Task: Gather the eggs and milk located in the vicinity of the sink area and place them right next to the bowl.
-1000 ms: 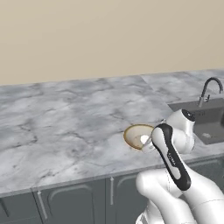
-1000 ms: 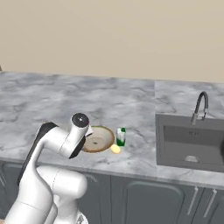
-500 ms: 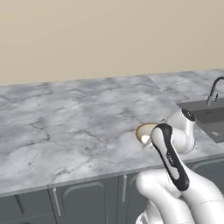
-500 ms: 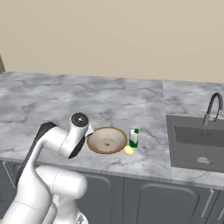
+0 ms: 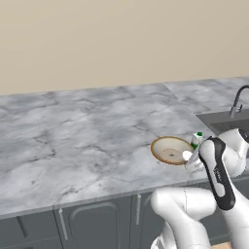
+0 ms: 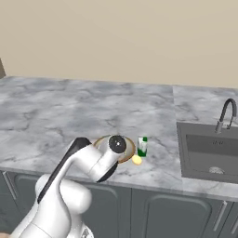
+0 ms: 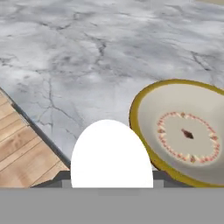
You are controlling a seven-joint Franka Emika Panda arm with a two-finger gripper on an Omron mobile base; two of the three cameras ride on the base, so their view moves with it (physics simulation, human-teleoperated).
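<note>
Claw with egg over marble counter

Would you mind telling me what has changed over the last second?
The base drove a little, so the whole scene slid right in both base views; nothing on the counter itself moved. The gripper stays shut on the egg, near the bowl; the milk stays upright beside the bowl.

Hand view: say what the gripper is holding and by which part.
The gripper is shut on a white egg, clamped low on its sides with the rounded end sticking out, close beside the bowl.
</note>
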